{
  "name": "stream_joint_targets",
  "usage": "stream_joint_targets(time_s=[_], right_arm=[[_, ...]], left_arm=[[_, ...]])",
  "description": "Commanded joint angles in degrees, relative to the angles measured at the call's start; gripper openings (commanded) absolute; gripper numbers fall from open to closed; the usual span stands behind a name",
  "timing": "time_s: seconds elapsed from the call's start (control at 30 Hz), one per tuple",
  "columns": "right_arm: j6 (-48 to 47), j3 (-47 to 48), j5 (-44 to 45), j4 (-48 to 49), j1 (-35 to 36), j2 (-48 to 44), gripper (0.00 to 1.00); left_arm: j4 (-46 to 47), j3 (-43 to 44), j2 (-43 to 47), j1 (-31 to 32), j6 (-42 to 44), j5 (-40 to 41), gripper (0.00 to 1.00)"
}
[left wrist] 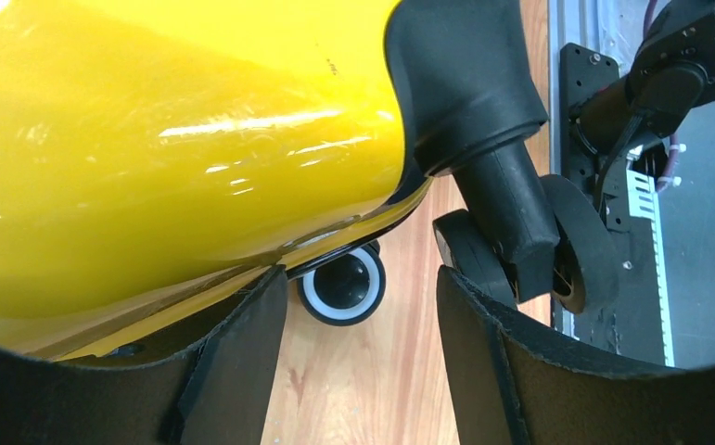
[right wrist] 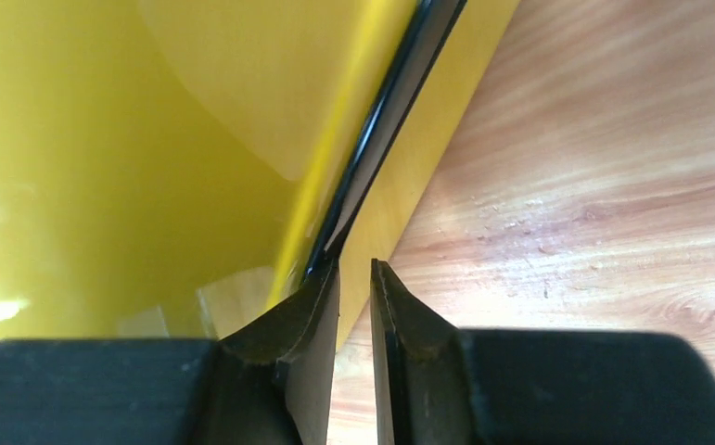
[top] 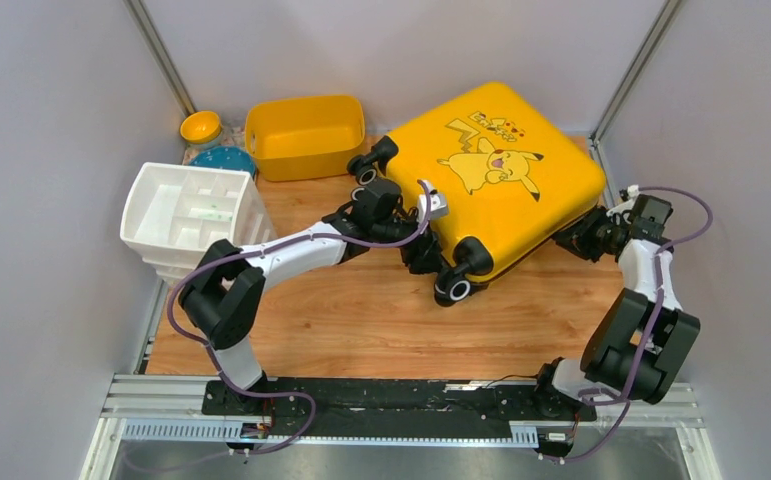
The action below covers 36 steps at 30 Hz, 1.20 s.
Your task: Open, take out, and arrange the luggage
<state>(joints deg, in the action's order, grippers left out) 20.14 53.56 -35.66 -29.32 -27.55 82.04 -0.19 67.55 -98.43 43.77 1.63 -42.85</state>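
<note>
Nearest us is bare tabletop btwn the arm bases. L pincer gapes wide and holds nothing, its tips just short of a black caster at the near corner of the luggage. R pincer stands nearly closed, only a thin slit, right at the black zipper trim on the luggage's right edge. We see nothing btwn its tips and can't tell if a zip tab is pinched. The luggage lies flat mid-tabletop, print up, lid shut. We judge the task barely begun: unzip, empty and arrange are all left. Contents are hidden and we can't make out the zip pull. Far left are a white organiser and a yellow tub.
</note>
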Motion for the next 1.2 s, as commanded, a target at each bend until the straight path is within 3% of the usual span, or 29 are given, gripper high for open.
stream_joint_targets(time_s=[0.0,0.17,0.2,0.3,0.33,0.43,0.53,0.7,0.8,1.03,1.17], right_arm=[[6.48,5.06,-11.97,11.82,2.58,-6.81,0.24],[7.9,8.48,-13.2,12.71,4.7,-5.13,0.26],[6.94,9.19,-13.21,11.06,4.7,-5.92,0.31],[-0.7,14.89,-10.58,-4.03,4.87,-8.12,0.49],[-3.94,17.52,-9.53,-11.99,5.14,-8.82,0.52],[-7.21,19.3,-7.16,-22.76,7.42,-12.95,0.59],[-5.74,17.99,-3.65,-27.61,12.07,-17.69,0.64],[5.25,12.62,5.15,-23.33,25.58,-26.23,0.72],[8.31,12.89,14.27,-27.7,30.26,-24.04,0.72],[11.32,10.34,18.16,-27.72,41.34,-21.49,0.73],[15.62,9.89,23.34,-26.05,44.24,-18.16,0.83]], left_arm=[[7.56,6.1,-1.58,2.29,-1.35,-0.13,0.69],[12.22,8.48,-2.38,2.11,-5.22,3.73,0.73],[12.4,8.48,-2.03,2.11,-5.41,5.39,0.73],[9.95,6.12,1.04,1.06,-5.93,9.26,0.77],[10.2,4.36,4.1,0.53,-6.72,9.54,0.78],[10.47,-4.25,11.21,-2.89,-10.06,10.5,0.8],[9.6,-13.38,16.84,-6.06,-10.59,11.64,0.81],[10.11,-21.39,22.66,-9.14,-12.87,14.37,0.81],[11.78,-25.62,26.0,-9.4,-15.24,15.25,0.81],[16.79,-32.12,31.63,-9.4,-19.64,17.8,0.84],[16.89,-32.31,31.9,-9.4,-20.88,17.28,0.84]])
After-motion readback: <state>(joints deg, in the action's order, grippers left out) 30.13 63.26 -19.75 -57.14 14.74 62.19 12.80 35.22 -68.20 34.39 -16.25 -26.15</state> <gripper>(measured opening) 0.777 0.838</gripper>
